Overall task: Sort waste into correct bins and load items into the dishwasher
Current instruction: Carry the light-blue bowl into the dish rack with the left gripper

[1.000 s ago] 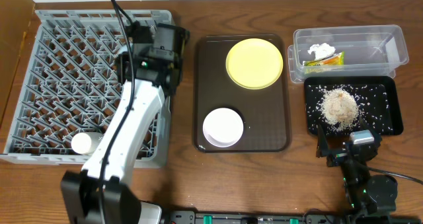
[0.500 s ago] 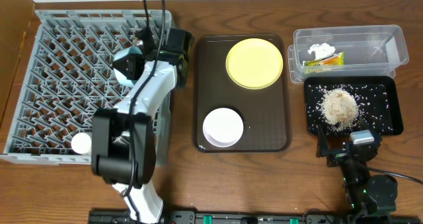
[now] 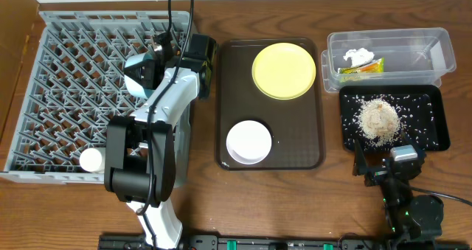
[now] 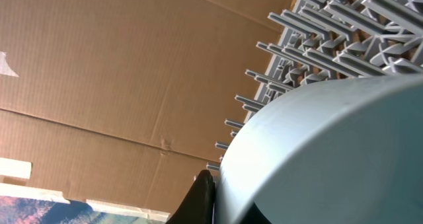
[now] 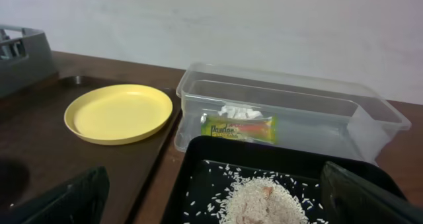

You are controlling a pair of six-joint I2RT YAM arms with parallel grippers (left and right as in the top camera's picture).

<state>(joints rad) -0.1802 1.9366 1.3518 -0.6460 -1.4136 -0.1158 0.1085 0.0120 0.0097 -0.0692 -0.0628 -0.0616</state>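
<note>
Left gripper [image 3: 152, 57] pinched light blue bowl [image 4: 330, 151] at rim, above dish rack [image 3: 66, 95], upper left of overhead. I judged bowl rigid, light, slick; rim hold adequate. Right gripper [image 3: 389, 160] spread, empty.

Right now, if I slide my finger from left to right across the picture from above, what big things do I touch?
Grey dish rack → brown serving tray → black tray with the rice.

Blue bowl [image 3: 139, 73] over grey rack [image 3: 59, 95]
</note>
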